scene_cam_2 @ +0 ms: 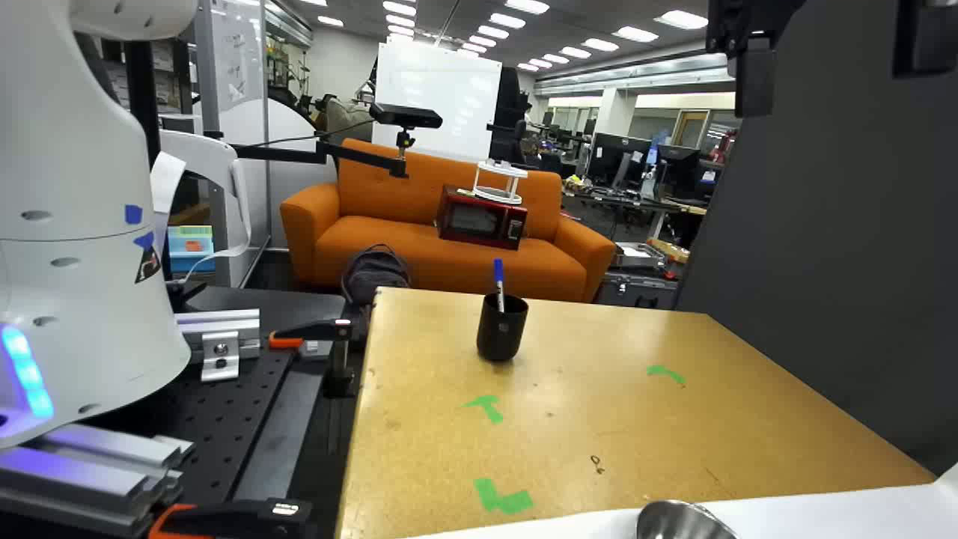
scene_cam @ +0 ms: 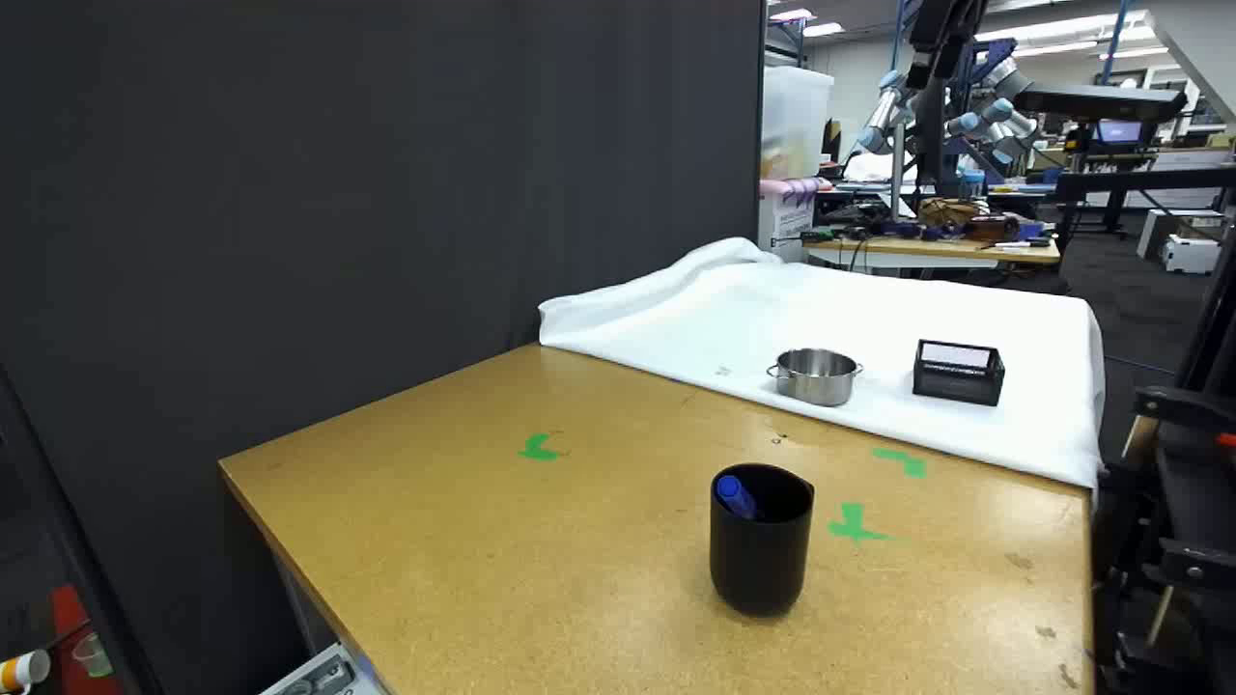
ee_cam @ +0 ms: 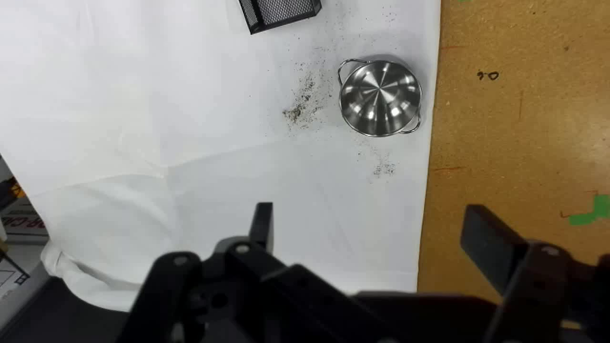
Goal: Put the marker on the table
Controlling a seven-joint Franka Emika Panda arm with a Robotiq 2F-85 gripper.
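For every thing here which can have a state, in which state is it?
Black cup: upright on the table.
Marker: leaning inside the black cup, blue end up.
Fingers: apart, holding nothing.
Metal pot: upright, uncovered, empty.
White sheet: wrinkled, with dark specks.
Robot base light: lit blue.

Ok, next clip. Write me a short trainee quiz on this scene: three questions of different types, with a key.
1. Fill in the gap: the cup stands on the table, while the pot sits on the white ____.
2. Where is the marker?
A) lying flat on the table
B) standing in the cup
C) lying in the pot
3. About the tool, true or false: it is shut on the marker.

Key:
1. sheet
2. B
3. False; it is open, with nothing in its grip.
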